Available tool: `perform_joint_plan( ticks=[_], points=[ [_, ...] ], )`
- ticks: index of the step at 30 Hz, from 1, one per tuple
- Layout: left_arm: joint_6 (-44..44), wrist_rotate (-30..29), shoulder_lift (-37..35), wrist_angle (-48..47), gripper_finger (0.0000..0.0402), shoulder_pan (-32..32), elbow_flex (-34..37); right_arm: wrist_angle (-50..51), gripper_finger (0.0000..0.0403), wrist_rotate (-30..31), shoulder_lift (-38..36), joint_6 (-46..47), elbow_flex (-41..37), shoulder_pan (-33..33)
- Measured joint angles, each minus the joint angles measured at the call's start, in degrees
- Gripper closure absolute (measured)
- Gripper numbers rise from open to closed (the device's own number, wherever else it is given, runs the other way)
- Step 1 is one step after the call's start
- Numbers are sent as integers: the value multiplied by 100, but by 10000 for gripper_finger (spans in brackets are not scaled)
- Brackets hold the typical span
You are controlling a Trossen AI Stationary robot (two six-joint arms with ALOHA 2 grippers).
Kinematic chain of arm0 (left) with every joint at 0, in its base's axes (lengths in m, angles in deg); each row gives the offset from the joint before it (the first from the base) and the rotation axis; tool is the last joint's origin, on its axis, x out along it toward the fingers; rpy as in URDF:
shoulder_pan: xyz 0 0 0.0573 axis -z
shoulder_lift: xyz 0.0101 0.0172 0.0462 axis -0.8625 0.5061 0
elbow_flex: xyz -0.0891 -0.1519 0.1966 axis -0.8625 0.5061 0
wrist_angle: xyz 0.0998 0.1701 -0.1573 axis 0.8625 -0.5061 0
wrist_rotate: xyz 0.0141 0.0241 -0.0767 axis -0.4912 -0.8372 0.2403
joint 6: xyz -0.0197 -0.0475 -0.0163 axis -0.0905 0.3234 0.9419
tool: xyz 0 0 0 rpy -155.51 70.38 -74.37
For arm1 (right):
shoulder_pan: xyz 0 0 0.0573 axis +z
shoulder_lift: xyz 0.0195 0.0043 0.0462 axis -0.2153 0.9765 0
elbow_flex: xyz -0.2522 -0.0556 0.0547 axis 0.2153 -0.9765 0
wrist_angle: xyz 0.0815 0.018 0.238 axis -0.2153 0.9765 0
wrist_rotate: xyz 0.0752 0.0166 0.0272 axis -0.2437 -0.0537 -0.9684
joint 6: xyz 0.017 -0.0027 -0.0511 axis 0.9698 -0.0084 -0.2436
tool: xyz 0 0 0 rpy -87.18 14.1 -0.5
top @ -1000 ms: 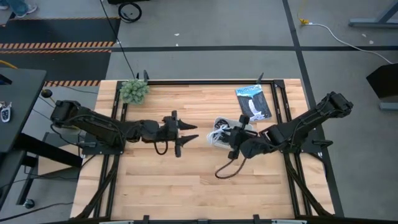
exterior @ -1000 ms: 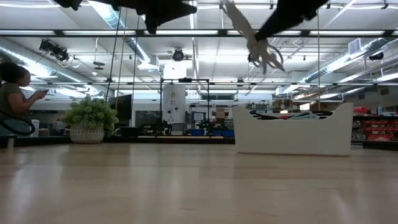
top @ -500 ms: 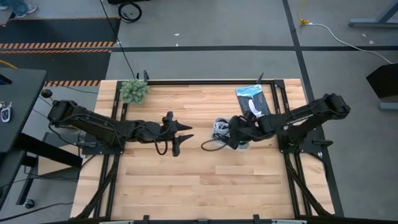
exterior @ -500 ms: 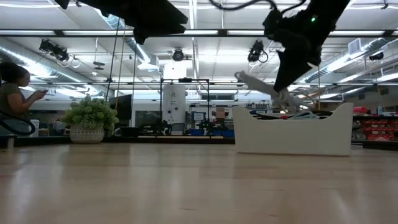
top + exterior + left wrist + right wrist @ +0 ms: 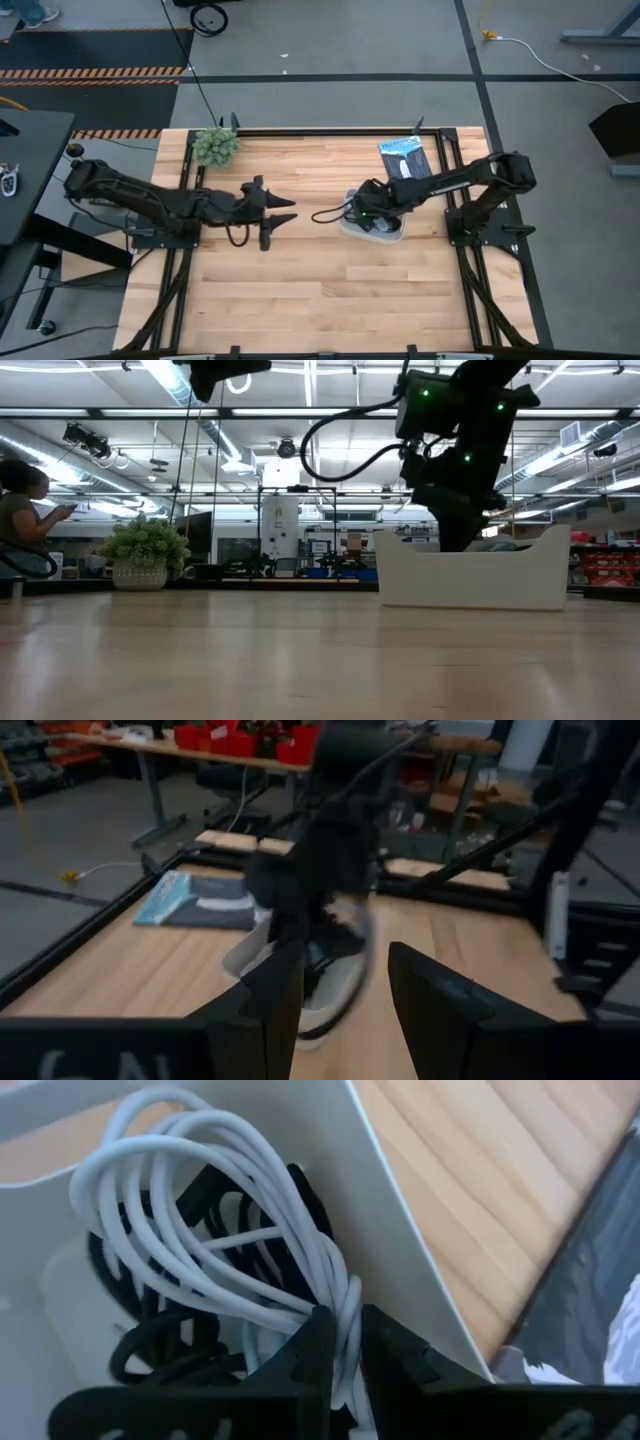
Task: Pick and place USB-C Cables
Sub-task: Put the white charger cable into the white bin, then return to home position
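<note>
A white rounded tray (image 5: 395,232) stands right of the table's middle. My right gripper (image 5: 365,213) reaches down into it, shut on the white USB-C cable (image 5: 220,1210). That cable's loops lie over black cables (image 5: 150,1350) on the tray floor. In the low view the tray wall (image 5: 470,575) hides the fingers. My left gripper (image 5: 275,215) hovers open left of the tray, touching nothing, and its wrist view faces the tray (image 5: 245,950). My right gripper pinches strands of the white cable between its two fingers, at the gathered end of the bundle (image 5: 345,1295). The fingers come from above, pointing down into the tray. The rest of the bundle lies in the tray on the black cables.
A flat black packet with a blue label (image 5: 408,163) lies beyond the tray toward the far edge. A small potted plant (image 5: 216,146) stands at the far left corner. Bare wood fills the near half of the table. A person (image 5: 20,510) sits in the room beyond.
My right gripper has carried the white cable from high above the table toward the far edge and down into the tray, where the bundle now rests. My left gripper has drawn back a little toward the table's left edge, staying open.
</note>
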Motion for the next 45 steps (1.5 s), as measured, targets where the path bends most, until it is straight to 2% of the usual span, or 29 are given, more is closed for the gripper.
perform_joint_plan(
  ticks=[7, 16, 22, 26, 28, 31, 37, 41, 45],
  points=[
    [15, 4, -293, -109, 246, 292, -2, -233, 324, -95, 56, -319, -22, -14],
    [-258, 62, -772, -433, 246, 427, -2, -232, 260, -119, -526, -341, -31, 284],
    [-361, 63, -936, -786, 246, 418, 36, -110, 242, 609, -953, -429, -31, 630],
    [-345, 62, -936, -720, 246, 414, 363, -168, 241, 1468, -1190, -951, -47, 1035],
    [-292, 63, -936, -517, 246, 414, 636, -437, 241, 1670, -1271, -1324, -165, 1265],
    [-152, 64, -934, -236, 246, 410, 1054, -1224, 244, 1638, -1461, -1924, -533, 1470],
    [-76, 63, -1100, -33, 246, 195, 1514, -2960, 262, 1027, -2131, -2698, -1621, 1302],
    [-289, 62, -1614, -64, 246, -44, 1670, -3889, 278, 716, -2788, -2922, -2336, 1137],
    [-358, 61, -2257, -99, 246, -302, 1826, -4484, 291, 710, -3551, -3077, -2907, 1128]
  ],
)
